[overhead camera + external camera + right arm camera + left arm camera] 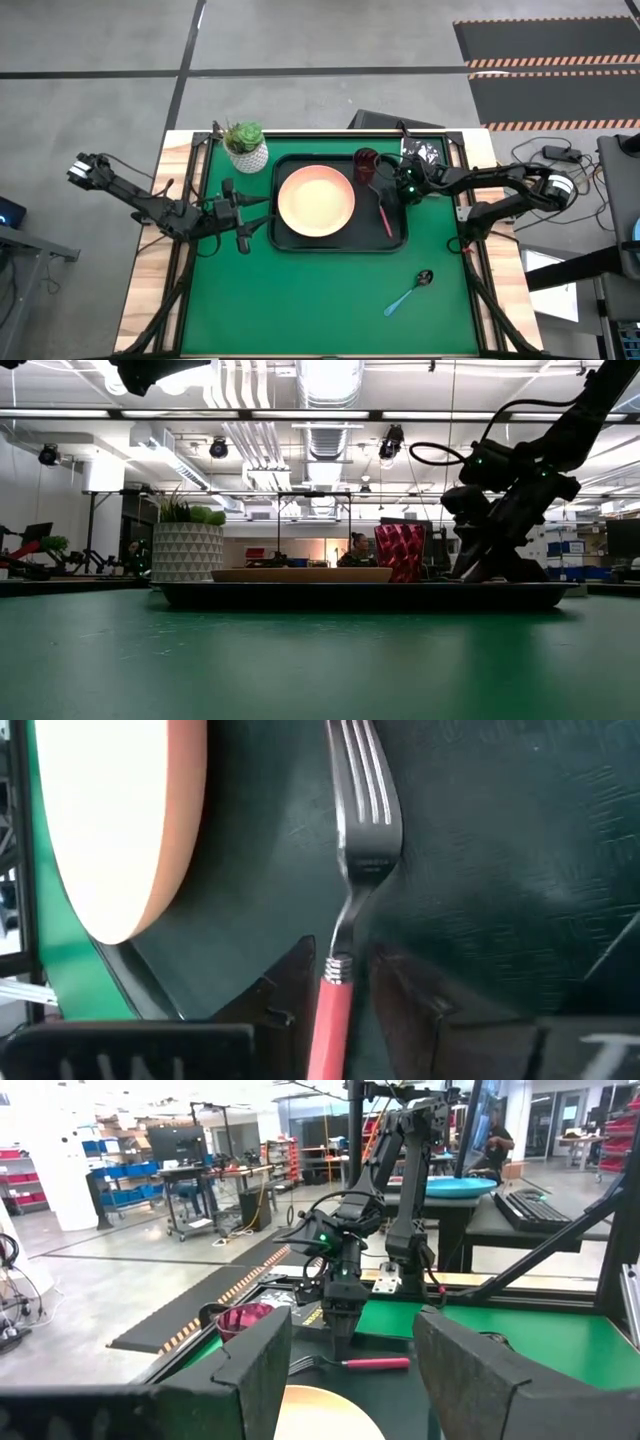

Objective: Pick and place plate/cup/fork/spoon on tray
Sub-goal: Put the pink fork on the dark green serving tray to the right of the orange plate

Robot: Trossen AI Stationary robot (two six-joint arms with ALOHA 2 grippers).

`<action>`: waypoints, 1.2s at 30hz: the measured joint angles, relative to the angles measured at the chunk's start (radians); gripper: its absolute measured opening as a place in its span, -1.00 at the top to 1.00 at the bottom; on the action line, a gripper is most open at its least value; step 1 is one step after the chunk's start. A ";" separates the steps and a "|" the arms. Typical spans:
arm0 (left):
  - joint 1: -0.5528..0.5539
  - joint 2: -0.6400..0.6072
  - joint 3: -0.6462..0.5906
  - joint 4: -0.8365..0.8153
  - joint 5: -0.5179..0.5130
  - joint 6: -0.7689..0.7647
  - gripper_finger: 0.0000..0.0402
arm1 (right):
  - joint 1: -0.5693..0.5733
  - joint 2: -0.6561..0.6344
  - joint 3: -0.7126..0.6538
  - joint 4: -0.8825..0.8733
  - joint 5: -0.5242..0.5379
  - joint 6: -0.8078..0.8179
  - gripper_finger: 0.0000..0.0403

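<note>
The dark tray (400, 238) lies at the table's middle. On it rest the pink plate (316, 200), the maroon cup (366, 162) at its far right, and the fork (385, 218) with the pink-red handle, flat along its right side. My right gripper (342, 970) points down over the fork. Its fingers (292, 982) stand slightly apart on either side of the handle's tine end (338, 968). The blue-handled spoon (408, 294) lies on the green mat, nearer than the tray and to the right. My left gripper (258, 218) is open and empty, just left of the tray.
A white pot with a green plant (246, 148) stands at the far left beside the tray's corner. A small black booklet (422, 152) lies at the far right, behind my right arm. Green mat lies bare on the near side of the tray.
</note>
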 joint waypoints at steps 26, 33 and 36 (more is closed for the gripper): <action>0.000 0.002 -0.004 -0.002 0.000 0.000 0.06 | 0.116 -0.065 0.298 -0.548 0.279 -0.164 0.54; 0.000 0.002 -0.012 -0.002 0.000 -0.001 0.06 | 0.263 -0.065 0.354 -0.668 0.362 -0.092 0.54; 0.000 0.002 -0.012 -0.001 0.000 -0.001 0.06 | 0.328 -0.048 0.352 -0.659 0.423 -0.058 0.54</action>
